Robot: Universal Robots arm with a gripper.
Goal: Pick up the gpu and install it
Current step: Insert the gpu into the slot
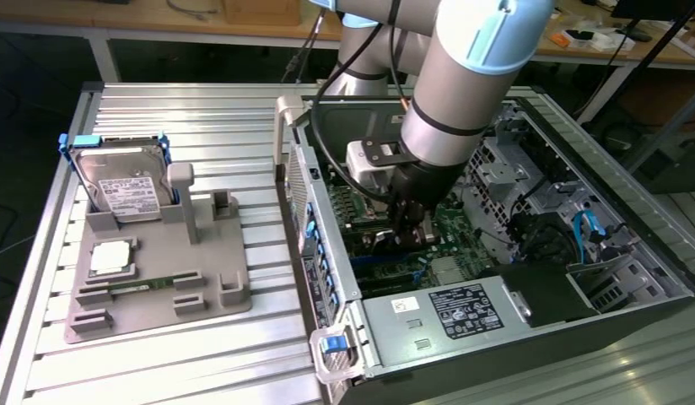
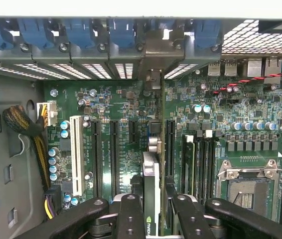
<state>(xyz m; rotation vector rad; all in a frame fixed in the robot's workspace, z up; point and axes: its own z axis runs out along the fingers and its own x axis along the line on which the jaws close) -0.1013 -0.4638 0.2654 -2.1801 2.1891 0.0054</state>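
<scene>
The tool [image 2: 153,209] was clenched on the gpu [image 2: 150,172], edge-on above the motherboard [image 2: 108,107] slots; installing was in hand; seating would probably need exact alignment.

**Arm check: grey, blue, black**

I see a silver-grey tubular arm [image 1: 466,80] with pale blue joint caps [image 1: 491,40] and 1 black band [image 1: 444,126]. A whitish box [image 1: 376,164] at the wrist trails a black cable [image 1: 328,156]. The gripper [image 2: 153,216] is black, and its fingers [image 2: 130,216] carry round screws [image 2: 130,198].
</scene>
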